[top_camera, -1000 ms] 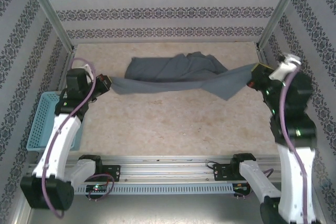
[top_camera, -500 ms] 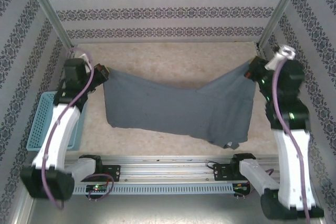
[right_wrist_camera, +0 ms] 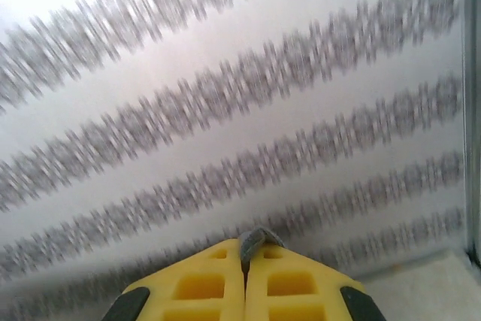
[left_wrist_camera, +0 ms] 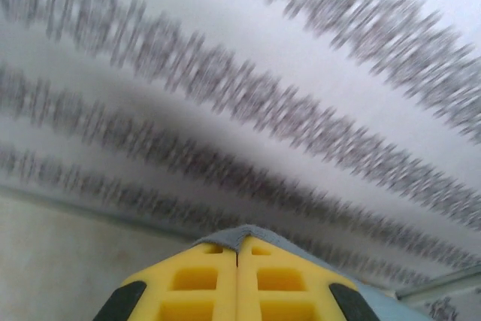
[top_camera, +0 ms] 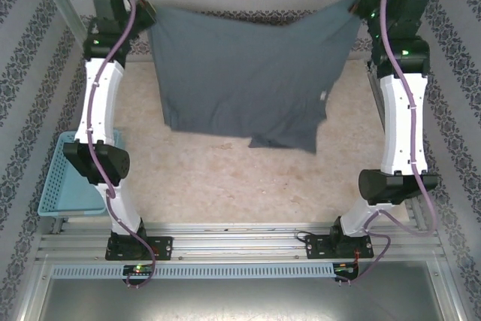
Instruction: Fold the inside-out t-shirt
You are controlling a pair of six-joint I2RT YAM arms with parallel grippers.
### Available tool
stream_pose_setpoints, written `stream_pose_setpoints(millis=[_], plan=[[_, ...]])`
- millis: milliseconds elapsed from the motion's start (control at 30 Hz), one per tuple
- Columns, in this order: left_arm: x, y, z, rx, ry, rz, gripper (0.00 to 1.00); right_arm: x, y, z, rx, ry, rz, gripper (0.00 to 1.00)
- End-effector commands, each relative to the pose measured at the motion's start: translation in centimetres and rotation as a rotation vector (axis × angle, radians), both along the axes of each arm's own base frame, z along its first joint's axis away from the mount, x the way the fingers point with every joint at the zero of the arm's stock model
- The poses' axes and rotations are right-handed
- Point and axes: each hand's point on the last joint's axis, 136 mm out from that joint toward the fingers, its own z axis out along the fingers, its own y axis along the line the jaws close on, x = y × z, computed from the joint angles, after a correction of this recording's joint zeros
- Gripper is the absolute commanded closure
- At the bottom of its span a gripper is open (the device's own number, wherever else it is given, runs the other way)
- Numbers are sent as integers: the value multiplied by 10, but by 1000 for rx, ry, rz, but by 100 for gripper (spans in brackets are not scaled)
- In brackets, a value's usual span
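While hanging spread out at twelve o'clock above the table [top_camera: 225, 182], the inside-out t-shirt [top_camera: 240, 73] is being pinched at its top corners by the left gripper [top_camera: 148, 14], at eleven, and right gripper [top_camera: 359, 1], at one; no fold is showing, all folding apparently remaining.

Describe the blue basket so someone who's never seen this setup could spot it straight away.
Look at the beige table and follow it to its left edge, beside the left arm. There stands a light-blue plastic mesh basket, partly hidden by that arm's elbow. It is blue and rigid with gridded walls, unlike the soft dark grey t-shirt hanging spread further back.
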Motion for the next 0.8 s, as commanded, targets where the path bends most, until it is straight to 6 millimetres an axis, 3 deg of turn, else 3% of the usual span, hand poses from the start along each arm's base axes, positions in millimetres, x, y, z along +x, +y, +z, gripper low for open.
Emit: stream_pose_setpoints(millis=[0,100,200,267,367,467,600,700,767], plan=[[-28,16,68,74,-153,26,100,-45,-5,73,-34,-183,-26,100],[-41,24,96,98,-236,42,100,-65,-3,96,-51,-243,-19,100],[-50,23,99,143,-245,28,100,-79,4,100,-70,-254,15,100],[-50,20,83,150,-208,3,100,-83,8,88,-70,-222,42,100],[-52,6,45,123,-169,-75,100,-84,17,51,-45,-144,89,100],[-68,4,-9,86,-123,-79,100,-80,26,-17,-11,-14,138,100],[-106,-2,-106,-26,-34,-80,99,-89,38,-138,96,230,195,100],[-137,-15,-173,-114,65,-125,99,-113,40,-226,177,416,189,100],[-159,-18,-216,-167,148,-117,99,-134,35,-272,206,534,147,100]])
